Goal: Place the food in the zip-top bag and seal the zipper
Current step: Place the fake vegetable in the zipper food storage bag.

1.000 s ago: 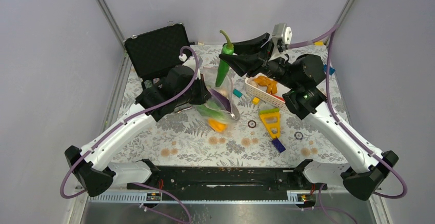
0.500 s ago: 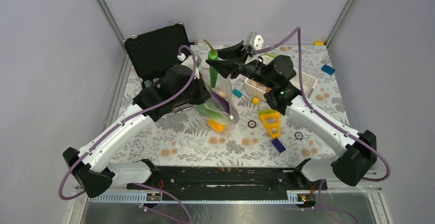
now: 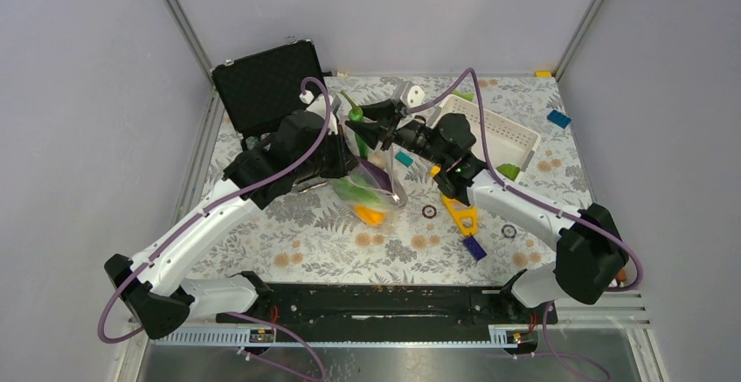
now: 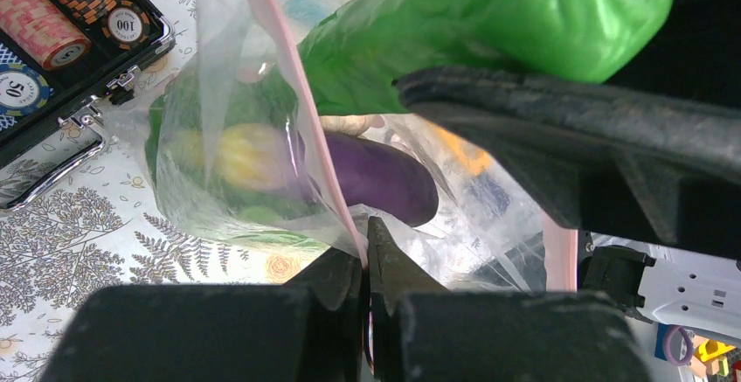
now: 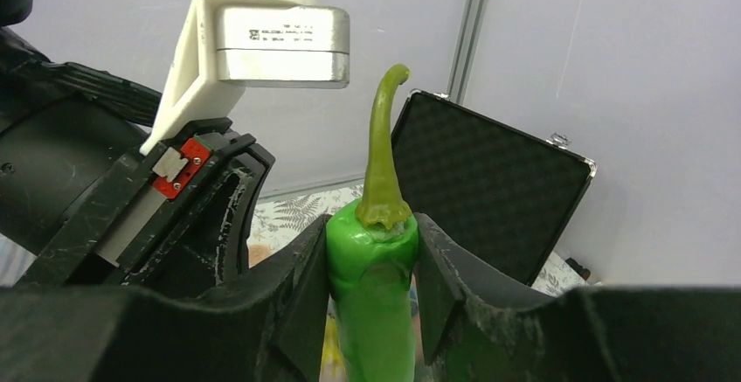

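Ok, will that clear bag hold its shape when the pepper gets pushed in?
Probably not on its own. The zip-top bag looks thin and crumpled, so it likely sags and folds wherever the green pepper presses. Only the left gripper, pinching the rim, seems to hold the mouth up. The purple vegetable and other food inside may weigh its bottom down.

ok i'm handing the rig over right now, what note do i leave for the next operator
Left gripper: shut on the zipper, holding the zip-top bag open.
Right gripper: shut on the long green pepper, at the bag's mouth, not released.
Done: purple eggplant and green and yellow pieces in the bag.
To do: drop the pepper in, check the green piece by the white basket, seal the zipper.
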Robot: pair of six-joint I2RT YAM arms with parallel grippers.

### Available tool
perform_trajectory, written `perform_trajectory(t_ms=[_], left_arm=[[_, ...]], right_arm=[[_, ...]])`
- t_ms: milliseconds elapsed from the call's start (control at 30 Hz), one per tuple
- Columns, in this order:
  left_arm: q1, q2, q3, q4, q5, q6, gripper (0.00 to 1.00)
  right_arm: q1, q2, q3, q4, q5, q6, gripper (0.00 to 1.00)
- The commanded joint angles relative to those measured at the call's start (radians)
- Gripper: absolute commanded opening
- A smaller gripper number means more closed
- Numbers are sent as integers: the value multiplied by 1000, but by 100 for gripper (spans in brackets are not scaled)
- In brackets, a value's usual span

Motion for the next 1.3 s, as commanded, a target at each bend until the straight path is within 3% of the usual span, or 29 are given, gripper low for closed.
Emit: perform_trajectory(t_ms=[0,67,167,433,667,800,967,1100,1267], left_arm=[[4,-23,21,47,21,-5,0],[4,-20,22,46,21,-6,0],[4,-18,22,46,21,-6,0],[4,-15,26,46,21,-5,0],[3,-14,30,46,47,2,0],[2,-16,27,46,50,3,0],[2,-21,24,46,45,5,0],[2,-19,26,46,41,3,0],[3,-30,27,46,36,-8,0]], right_arm=[[24,-51,8,25,44,10,49],[26,-68,18,-30,20,16,60],[32,-93,22,-86,-8,22,68],[37,-130,45,-169,8,18,67],[45,-52,224,-318,20,13,64],[47,0,318,-430,53,1,54],[48,11,327,-522,63,-8,17],[54,-32,273,-536,53,-16,0],[67,-109,137,-559,33,-162,0]])
